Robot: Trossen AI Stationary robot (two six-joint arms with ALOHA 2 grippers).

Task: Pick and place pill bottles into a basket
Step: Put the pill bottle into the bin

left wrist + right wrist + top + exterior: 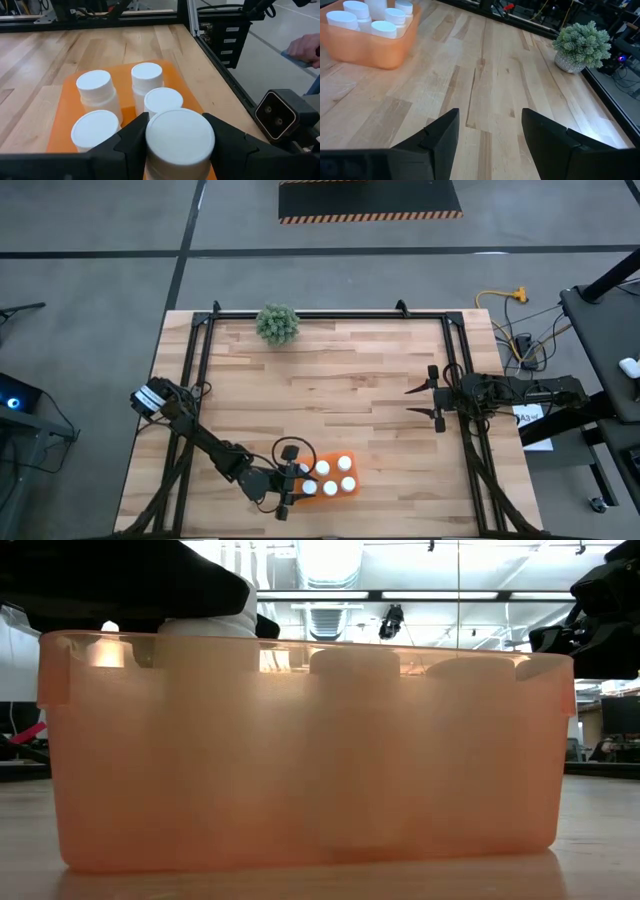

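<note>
The orange basket sits near the table's front edge and fills the low view. Several white pill bottles stand upright in it. My left gripper reaches over the basket's left end, its fingers on either side of one more pill bottle, which is inside the basket's outline. My right gripper waits open over bare wood at the table's right side, with nothing between its fingers. My left gripper has the bottle's round white cap between its two fingers, one finger against each side. The fingers come nearly level from the table's left, tipped slightly down. The bottle stands upright. The cap and the fingers hide its base.
A small green plant stands at the table's far edge. Black frame rails run along the table's sides. A small camera block sits by the near rail. A person's hand shows beyond the table.
</note>
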